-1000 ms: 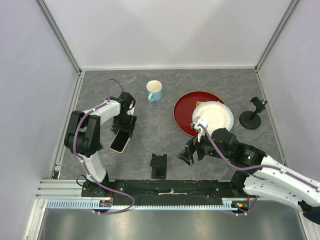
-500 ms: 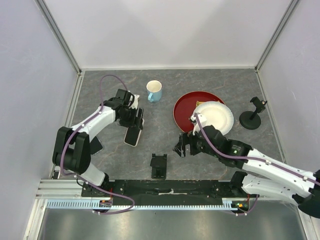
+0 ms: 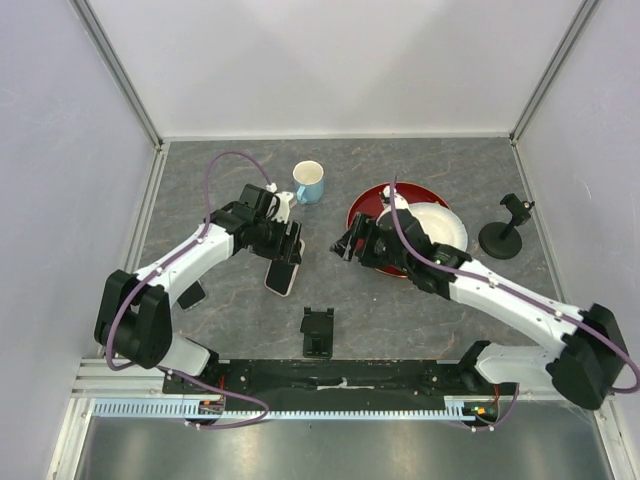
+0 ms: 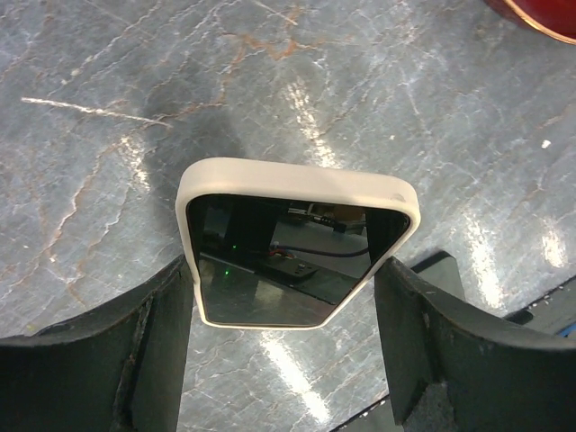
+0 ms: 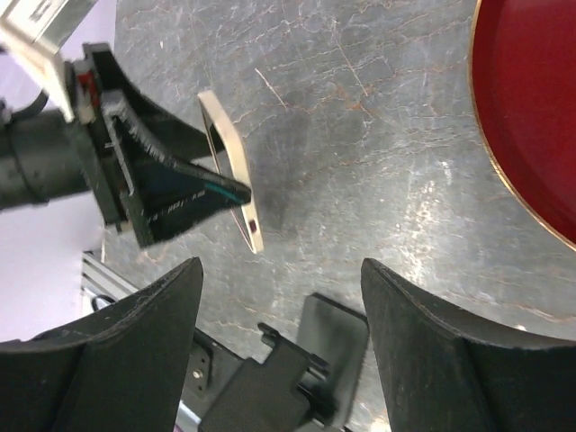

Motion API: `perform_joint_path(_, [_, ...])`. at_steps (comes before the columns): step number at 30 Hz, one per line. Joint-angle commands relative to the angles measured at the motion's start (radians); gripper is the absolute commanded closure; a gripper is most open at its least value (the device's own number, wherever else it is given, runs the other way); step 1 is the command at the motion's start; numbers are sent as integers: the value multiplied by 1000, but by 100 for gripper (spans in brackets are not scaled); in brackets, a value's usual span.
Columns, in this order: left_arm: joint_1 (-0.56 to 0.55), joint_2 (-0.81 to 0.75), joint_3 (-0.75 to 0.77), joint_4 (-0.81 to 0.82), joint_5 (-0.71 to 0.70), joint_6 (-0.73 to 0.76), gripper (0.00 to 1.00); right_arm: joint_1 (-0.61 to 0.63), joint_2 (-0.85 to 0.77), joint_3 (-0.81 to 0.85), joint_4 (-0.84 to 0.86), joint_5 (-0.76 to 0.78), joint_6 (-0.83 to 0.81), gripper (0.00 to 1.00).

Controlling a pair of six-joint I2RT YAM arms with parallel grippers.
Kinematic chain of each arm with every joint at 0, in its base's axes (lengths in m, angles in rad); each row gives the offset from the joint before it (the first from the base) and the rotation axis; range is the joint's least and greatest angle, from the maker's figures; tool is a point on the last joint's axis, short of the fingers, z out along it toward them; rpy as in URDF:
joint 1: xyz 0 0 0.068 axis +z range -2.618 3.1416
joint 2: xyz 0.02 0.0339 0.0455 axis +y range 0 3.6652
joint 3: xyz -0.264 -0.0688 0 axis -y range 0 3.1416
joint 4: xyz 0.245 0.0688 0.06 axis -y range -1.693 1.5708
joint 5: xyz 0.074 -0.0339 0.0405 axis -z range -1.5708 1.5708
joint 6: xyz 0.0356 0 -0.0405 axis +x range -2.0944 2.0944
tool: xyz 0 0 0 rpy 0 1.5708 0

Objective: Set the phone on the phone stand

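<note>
The phone [image 3: 282, 275], dark screen in a pale cream case, is held off the table, tilted, by my left gripper [image 3: 284, 250], which is shut on its long edges. In the left wrist view the phone [image 4: 297, 243] sits between my fingers [image 4: 162, 342] above the grey table. The black wedge phone stand [image 3: 317, 331] stands near the front edge, below and right of the phone. My right gripper [image 3: 346, 245] is open and empty, just right of the phone. In the right wrist view I see the phone's edge [image 5: 236, 184], the left gripper [image 5: 162, 193] and the stand [image 5: 310, 364].
A blue mug [image 3: 309, 182] stands at the back. A red plate [image 3: 368, 222] with a white plate [image 3: 437, 232] on it lies under my right arm. A black pole stand [image 3: 504, 233] is at the right. A small dark object [image 3: 190, 294] lies by the left arm.
My left gripper has lifted the phone and carried it right, toward the middle. My right gripper has swung back and left, from near the stand to beside the phone.
</note>
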Motion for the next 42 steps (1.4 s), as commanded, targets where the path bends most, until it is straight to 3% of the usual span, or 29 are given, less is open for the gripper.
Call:
perform_joint_path(1, [-15, -53, 5, 66, 58, -32, 98, -45, 112, 43, 183, -88, 115, 24])
perform_joint_path(8, [-41, -57, 3, 67, 75, -32, 98, -52, 328, 166, 283, -299, 48, 28])
perform_joint_path(13, [-56, -63, 3, 69, 75, -32, 98, -52, 400, 184, 308, -305, 28, 30])
perform_joint_path(18, [-58, -66, 2, 72, 78, -32, 98, -49, 451, 180, 346, -341, 34, 40])
perform_joint_path(28, [-72, -62, 0, 74, 86, -26, 98, -42, 483, 180, 418, -364, 39, 42])
perform_joint_path(35, [-84, -56, -1, 75, 83, -20, 98, -49, 425, 189, 333, -227, -14, 43])
perform_joint_path(42, [-90, -56, 0, 70, 81, -18, 98, -98, 388, 184, 343, -273, -20, 41])
